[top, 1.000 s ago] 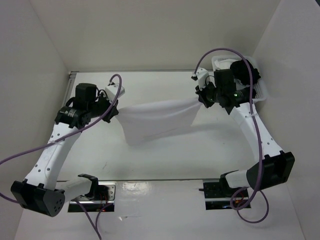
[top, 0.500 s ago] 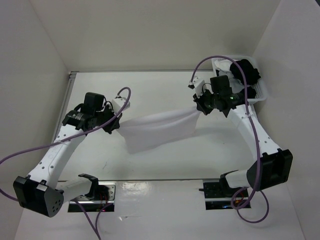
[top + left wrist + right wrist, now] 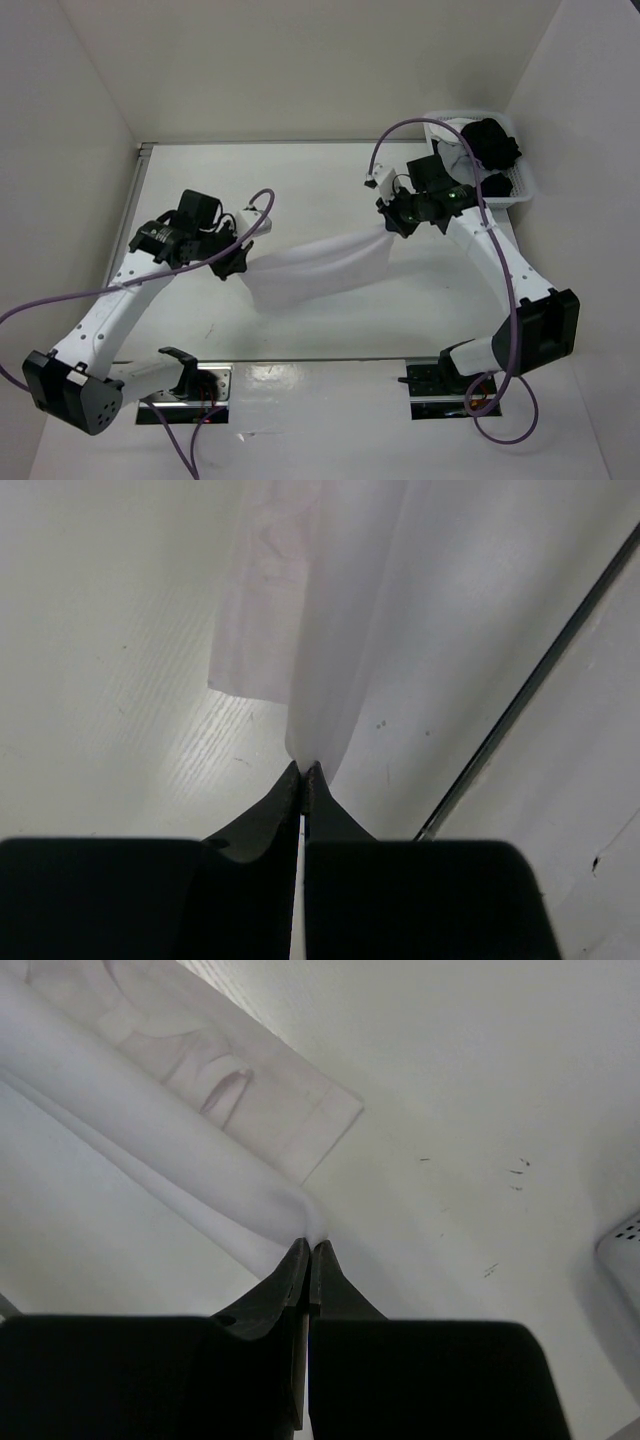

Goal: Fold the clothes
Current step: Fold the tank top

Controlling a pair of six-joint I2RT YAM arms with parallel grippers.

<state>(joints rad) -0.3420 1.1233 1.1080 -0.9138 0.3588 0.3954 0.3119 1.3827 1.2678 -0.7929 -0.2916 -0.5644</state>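
1. Black fingertips of the left gripper [image 3: 303, 772] are pressed together on a pinch of thin white fabric. I read this as a closed grip on one corner of the clothes [image 3: 318, 268].
2. The right gripper [image 3: 308, 1248] is likewise clamped on the opposite corner. A fold and a hemmed edge run away from its tips.
3. Between the two grips the clothes hang as a sagging sheet above the table [image 3: 300, 180]. The lower edge droops towards the near side, and I cannot tell whether it touches the surface.
4. My judgement of the step in hand: carrying the spread sheet so it can be laid flat for folding.
5. To do this well, I hold both grips firm and set the arms level and evenly apart. The top edge should be taut without straining the thin cloth.
6. I lower both arms together so the hanging edge lands first and the fabric lays out unwrinkled.
7. I steer the right arm away from the basket [image 3: 520, 190] at the far right corner.
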